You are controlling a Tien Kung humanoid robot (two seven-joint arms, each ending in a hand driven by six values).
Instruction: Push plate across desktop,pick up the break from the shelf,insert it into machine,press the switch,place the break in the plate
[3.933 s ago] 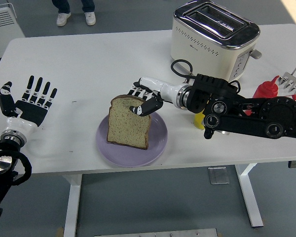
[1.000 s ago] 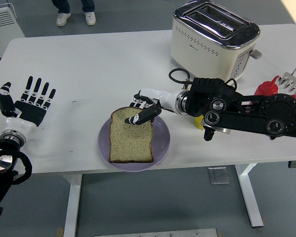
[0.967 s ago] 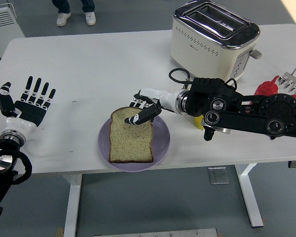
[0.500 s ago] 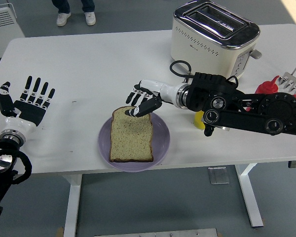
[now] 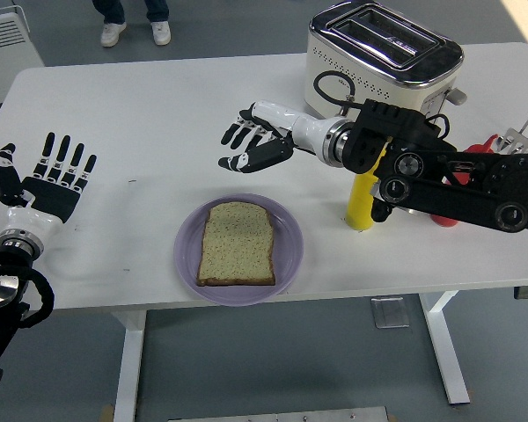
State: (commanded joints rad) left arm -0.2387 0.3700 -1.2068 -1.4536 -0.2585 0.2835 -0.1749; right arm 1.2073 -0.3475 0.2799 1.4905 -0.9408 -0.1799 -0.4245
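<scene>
The bread (image 5: 238,255) lies flat on the plate (image 5: 286,220), so the last step looks done. The right hand (image 5: 255,148), fingers spread and empty, hovers beyond the plate; the left hand (image 5: 46,180) rests spread, well left of it. Next, probably only retreat.

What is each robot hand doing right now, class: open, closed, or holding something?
Left robot hand: open, fingers spread, holding nothing.
Right robot hand: open, holding nothing, above the table.

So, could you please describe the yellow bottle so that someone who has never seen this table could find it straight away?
Start at the cream toaster at the table's far right, then come straight toward the near edge. The yellow bottle stands upright there, partly behind the right arm and right of the purple plate with its slice of bread. It is plain yellow, while the bottle further right is red.
</scene>
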